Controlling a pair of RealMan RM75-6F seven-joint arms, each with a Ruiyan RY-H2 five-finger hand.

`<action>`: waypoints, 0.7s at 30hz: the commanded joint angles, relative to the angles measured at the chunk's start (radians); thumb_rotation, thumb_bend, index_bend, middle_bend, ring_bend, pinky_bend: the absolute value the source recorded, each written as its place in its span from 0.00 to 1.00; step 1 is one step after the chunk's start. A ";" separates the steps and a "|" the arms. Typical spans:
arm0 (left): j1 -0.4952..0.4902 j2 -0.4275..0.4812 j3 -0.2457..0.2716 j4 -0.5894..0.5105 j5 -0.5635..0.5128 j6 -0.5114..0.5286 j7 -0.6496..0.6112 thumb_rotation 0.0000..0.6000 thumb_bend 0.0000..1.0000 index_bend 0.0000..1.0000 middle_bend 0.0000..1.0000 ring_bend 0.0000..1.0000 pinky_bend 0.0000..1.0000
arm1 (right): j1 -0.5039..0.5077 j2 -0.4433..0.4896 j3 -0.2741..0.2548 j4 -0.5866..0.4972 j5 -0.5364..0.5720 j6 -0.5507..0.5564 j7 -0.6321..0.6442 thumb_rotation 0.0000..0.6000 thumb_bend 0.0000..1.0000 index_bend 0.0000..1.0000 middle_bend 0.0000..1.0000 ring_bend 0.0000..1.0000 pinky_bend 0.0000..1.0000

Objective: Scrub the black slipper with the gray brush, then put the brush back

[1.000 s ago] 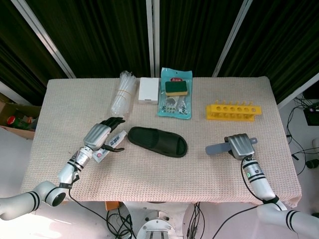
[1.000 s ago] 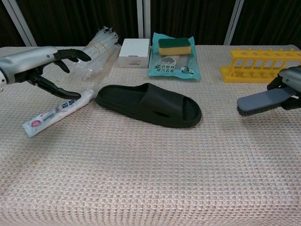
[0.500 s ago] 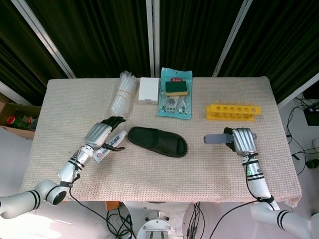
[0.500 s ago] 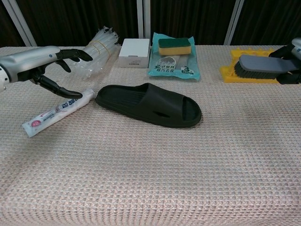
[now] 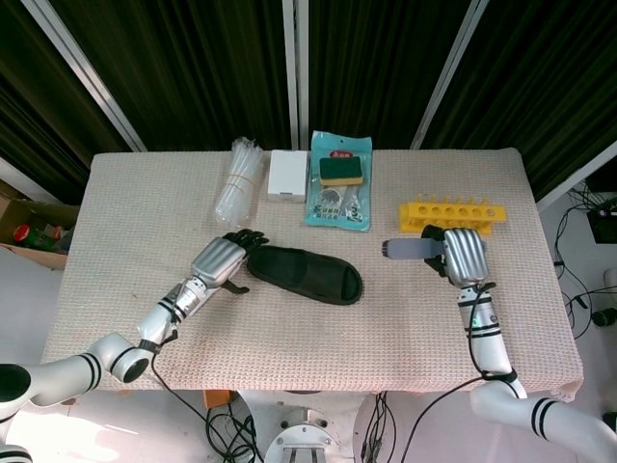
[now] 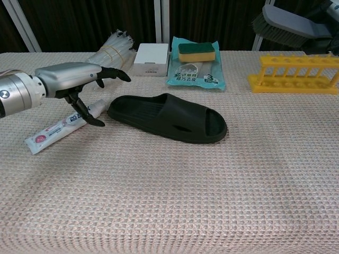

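The black slipper (image 5: 305, 274) (image 6: 168, 117) lies flat near the middle of the cloth-covered table, toe end to the right. My right hand (image 5: 462, 255) grips the gray brush (image 5: 409, 250) (image 6: 279, 24), raised well above the table to the right of the slipper, bristles facing down. My left hand (image 5: 220, 261) (image 6: 69, 79) hovers open just left of the slipper's heel, fingers spread, above a toothpaste tube (image 6: 64, 126).
Along the back stand a bundle of clear plastic ties (image 5: 239, 178), a white box (image 5: 288, 175), a packet with a green-yellow sponge (image 5: 340, 178) and a yellow rack (image 5: 454, 215) (image 6: 294, 75). The table's right edge (image 5: 559, 289) is close to my right arm.
My right hand has lifted the brush off the table and carried it up and leftward toward the slipper. My left hand has moved right, from over the tube to the slipper's heel.
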 commanded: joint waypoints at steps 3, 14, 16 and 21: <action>-0.040 -0.046 -0.008 0.070 -0.001 -0.042 -0.036 1.00 0.11 0.13 0.11 0.09 0.24 | 0.005 0.000 0.002 -0.009 0.020 -0.021 -0.008 1.00 1.00 1.00 1.00 1.00 1.00; -0.078 -0.071 0.010 0.112 0.010 -0.090 -0.087 1.00 0.22 0.18 0.16 0.14 0.27 | 0.005 -0.002 0.005 0.004 0.041 -0.035 -0.012 1.00 1.00 1.00 1.00 1.00 1.00; -0.083 -0.076 0.010 0.116 0.007 -0.097 -0.090 1.00 0.25 0.22 0.21 0.17 0.30 | 0.003 -0.001 0.005 0.004 0.044 -0.037 -0.012 1.00 1.00 1.00 1.00 1.00 1.00; -0.088 -0.094 0.004 0.131 -0.009 -0.104 -0.084 1.00 0.30 0.33 0.32 0.25 0.37 | 0.003 -0.003 -0.002 0.004 0.048 -0.050 -0.011 1.00 1.00 1.00 1.00 1.00 1.00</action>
